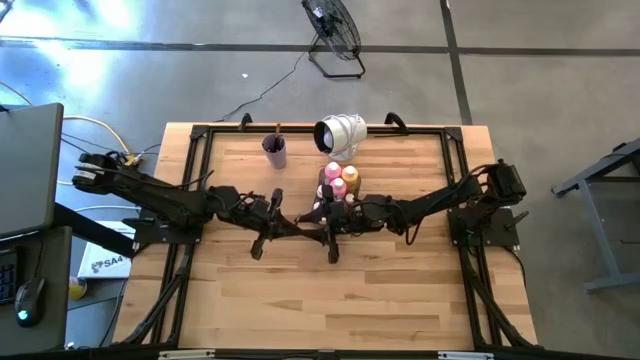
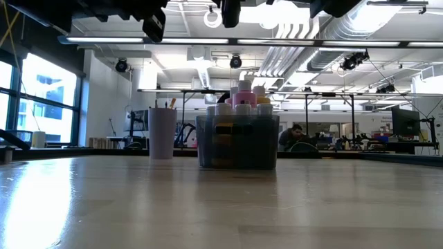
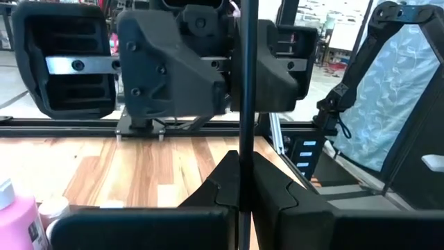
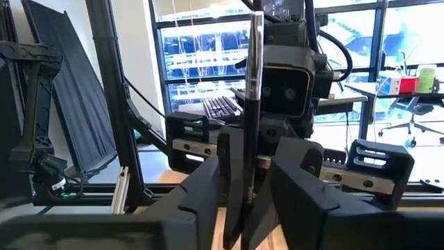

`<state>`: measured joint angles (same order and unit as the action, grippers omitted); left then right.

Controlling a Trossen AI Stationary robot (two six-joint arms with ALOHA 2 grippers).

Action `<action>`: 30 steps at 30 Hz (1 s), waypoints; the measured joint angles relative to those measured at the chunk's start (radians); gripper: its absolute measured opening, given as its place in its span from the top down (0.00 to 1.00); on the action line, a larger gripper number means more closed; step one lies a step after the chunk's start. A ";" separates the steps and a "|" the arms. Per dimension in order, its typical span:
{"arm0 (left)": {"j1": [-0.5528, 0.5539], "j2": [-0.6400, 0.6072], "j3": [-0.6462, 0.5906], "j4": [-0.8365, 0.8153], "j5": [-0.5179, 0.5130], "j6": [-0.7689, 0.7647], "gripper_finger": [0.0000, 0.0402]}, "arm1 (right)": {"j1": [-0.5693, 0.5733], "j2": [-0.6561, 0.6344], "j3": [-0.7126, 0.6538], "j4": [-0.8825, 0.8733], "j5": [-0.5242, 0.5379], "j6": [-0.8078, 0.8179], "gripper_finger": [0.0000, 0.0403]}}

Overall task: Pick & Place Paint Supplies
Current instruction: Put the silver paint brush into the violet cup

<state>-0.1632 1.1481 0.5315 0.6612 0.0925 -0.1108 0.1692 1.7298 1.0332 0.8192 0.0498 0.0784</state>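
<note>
Overhead, table-level and left wrist cameras share the tray (image 1: 338,188).

Lilac cup (image 2: 163,133) — pink bottle (image 3: 15,223) with white cap; clear grey tray (image 2: 237,142) on pale striped wood table (image 1: 330,290).

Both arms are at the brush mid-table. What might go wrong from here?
1. The brush stands in the shut left gripper, with the right gripper at the same shaft. If the left lets go before the right grips firmly, the brush may drop.
2. The grippers are very close together, so a small misalignment could make them bump.
3. The tray of bottles sits just beside the right gripper; a careless swing could knock it.
</note>
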 joint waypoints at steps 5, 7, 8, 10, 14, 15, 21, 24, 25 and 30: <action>0.000 0.017 0.008 0.026 -0.002 0.001 0.98 | 0.000 0.000 0.000 0.000 0.000 -0.001 0.78; 0.000 0.033 0.024 0.026 -0.002 0.001 0.98 | 0.000 0.000 0.000 0.000 0.000 -0.001 0.79; 0.000 0.040 0.029 0.013 -0.002 0.001 0.98 | 0.000 0.000 0.000 0.000 0.000 -0.001 0.80; 0.000 0.062 0.051 0.013 0.007 0.001 0.98 | 0.000 0.000 0.000 -0.001 0.000 -0.001 0.81; 0.000 0.068 0.069 0.016 0.016 0.001 0.98 | 0.000 0.000 0.000 -0.004 -0.003 -0.004 0.87; 0.000 0.068 0.069 0.013 0.016 0.001 0.98 | 0.001 0.000 0.000 -0.006 -0.004 -0.004 0.90; 0.000 0.067 0.069 0.003 0.016 0.001 0.96 | 0.002 0.000 0.000 -0.013 -0.005 -0.020 0.98; 0.000 0.066 0.071 -0.029 0.016 -0.002 0.93 | 0.002 0.001 0.000 -0.022 -0.005 -0.024 0.98; 0.000 0.066 0.071 -0.046 0.011 -0.003 0.92 | 0.001 0.001 0.000 -0.021 -0.004 -0.024 0.98; 0.000 0.067 0.070 -0.104 -0.054 -0.024 0.84 | 0.001 0.001 0.000 -0.023 0.003 -0.033 0.98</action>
<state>-0.1635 1.2148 0.6018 0.5574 0.0381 -0.1348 0.1699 1.7309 1.0336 0.7967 0.0529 0.0449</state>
